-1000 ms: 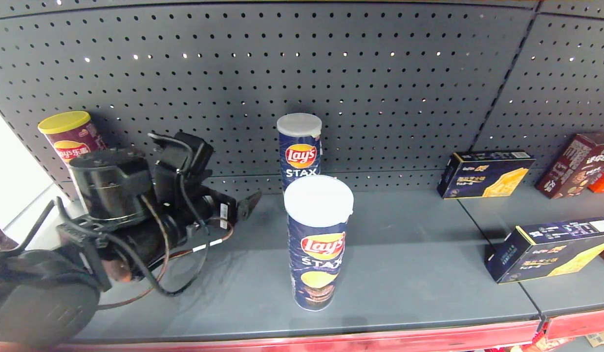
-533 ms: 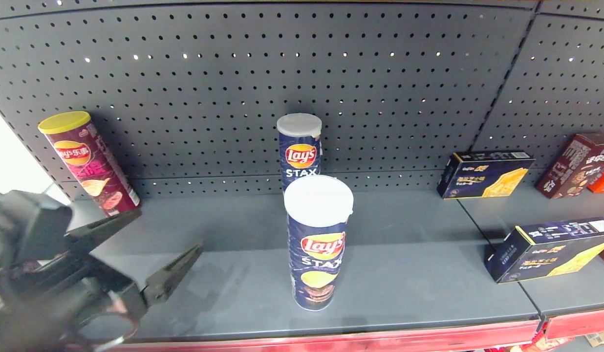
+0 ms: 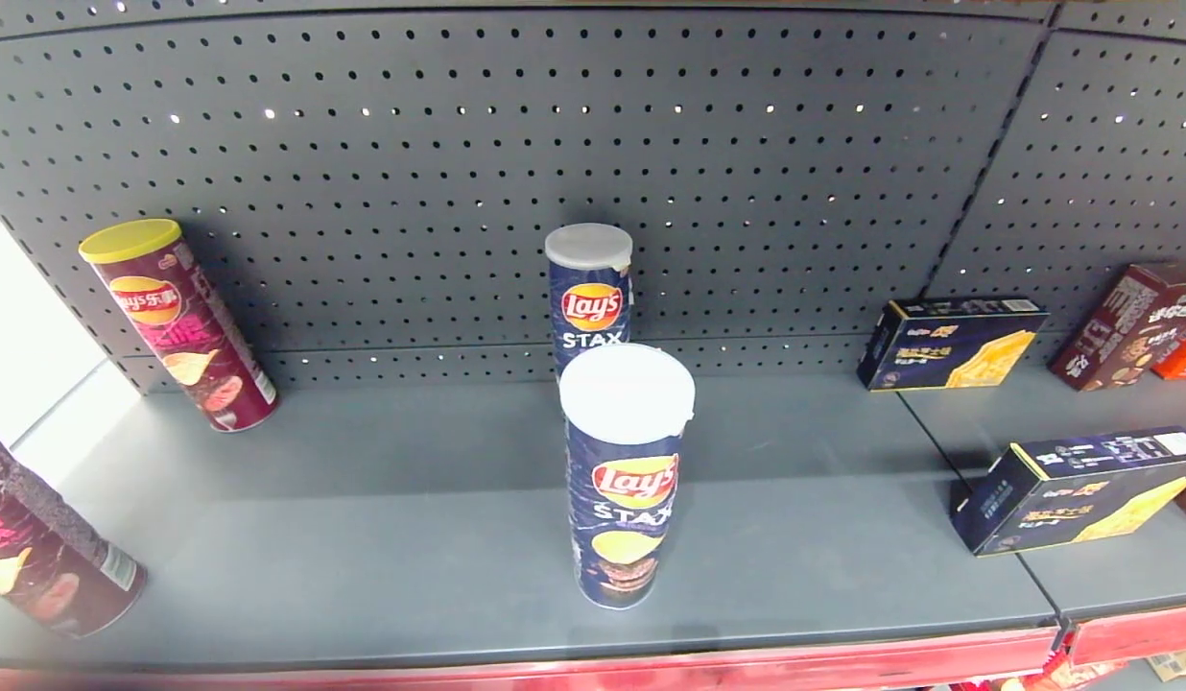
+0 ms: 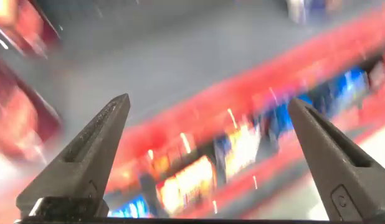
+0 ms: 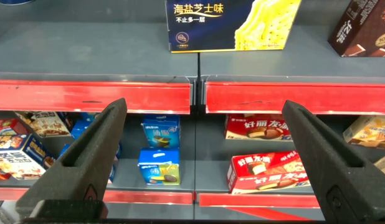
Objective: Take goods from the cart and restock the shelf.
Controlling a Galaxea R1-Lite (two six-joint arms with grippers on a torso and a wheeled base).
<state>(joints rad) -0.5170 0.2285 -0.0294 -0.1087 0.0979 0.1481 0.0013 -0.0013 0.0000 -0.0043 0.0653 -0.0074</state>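
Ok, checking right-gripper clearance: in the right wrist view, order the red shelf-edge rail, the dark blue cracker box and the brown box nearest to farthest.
From the right gripper:
1. Red shelf-edge rail, straight ahead, fronting the grey shelf.
2. Dark blue cracker box, on that shelf behind the rail.
3. Brown box, same shelf, farther to the side.

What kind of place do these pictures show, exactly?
Probably a shop or supermarket aisle. A grey shelf with a pegboard back holds a blue chip can and a dark snack box; lower tiers with red edges carry more boxed sweets.
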